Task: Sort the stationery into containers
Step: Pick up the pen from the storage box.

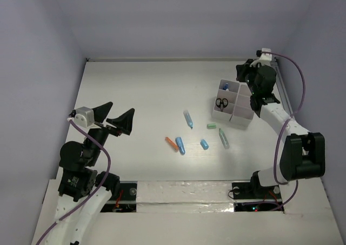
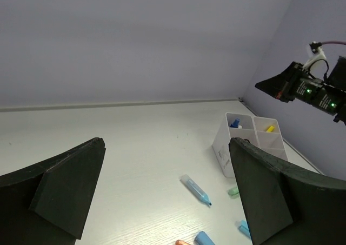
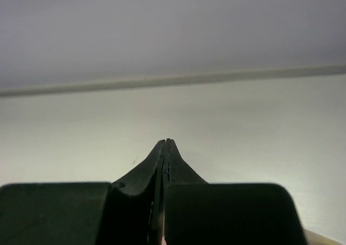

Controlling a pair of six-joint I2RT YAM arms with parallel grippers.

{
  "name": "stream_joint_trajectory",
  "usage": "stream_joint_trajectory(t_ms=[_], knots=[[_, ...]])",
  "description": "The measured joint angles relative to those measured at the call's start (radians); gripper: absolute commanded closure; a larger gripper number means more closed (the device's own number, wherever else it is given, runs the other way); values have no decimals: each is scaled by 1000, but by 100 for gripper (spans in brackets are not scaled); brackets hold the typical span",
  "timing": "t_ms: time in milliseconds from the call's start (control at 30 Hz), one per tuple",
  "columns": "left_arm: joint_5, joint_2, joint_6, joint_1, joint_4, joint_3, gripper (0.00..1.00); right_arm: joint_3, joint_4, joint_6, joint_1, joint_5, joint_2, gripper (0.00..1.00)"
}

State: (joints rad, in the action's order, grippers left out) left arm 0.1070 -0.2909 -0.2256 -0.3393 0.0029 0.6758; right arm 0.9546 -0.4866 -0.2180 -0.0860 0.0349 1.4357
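Scissors (image 1: 221, 102) in white containers (image 1: 241, 117), orange marker (image 1: 171, 143) on table (image 1: 135, 93)

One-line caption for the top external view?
Left claw open, right claw shut beside the white boxes, scissors boxed, six stationery pieces loose.

White table (image 1: 135, 88), stationery loose beside a cluster of white boxes (image 1: 240, 119).
The boxes stand at the right; left of them lie a blue pen (image 1: 188, 118), mint eraser (image 1: 211, 125), teal tube (image 1: 223, 138), short blue piece (image 1: 204, 144), and a blue marker (image 1: 180, 145) with an orange marker (image 1: 171, 143) just beside it.
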Motion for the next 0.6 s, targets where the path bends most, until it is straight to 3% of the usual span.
stream_joint_trajectory(t_ms=[67, 233, 433, 600], knots=[[3, -2, 0, 0, 0, 0, 1, 57, 129, -3, 0, 38, 16, 95], [11, -8, 0, 0, 0, 0, 1, 184, 424, 2, -16, 72, 80, 75], [16, -8, 0, 0, 0, 0, 1, 288, 684, 27, -76, 31, 137, 65], [17, -8, 0, 0, 0, 0, 1, 300, 794, 38, -122, -16, 136, 60]])
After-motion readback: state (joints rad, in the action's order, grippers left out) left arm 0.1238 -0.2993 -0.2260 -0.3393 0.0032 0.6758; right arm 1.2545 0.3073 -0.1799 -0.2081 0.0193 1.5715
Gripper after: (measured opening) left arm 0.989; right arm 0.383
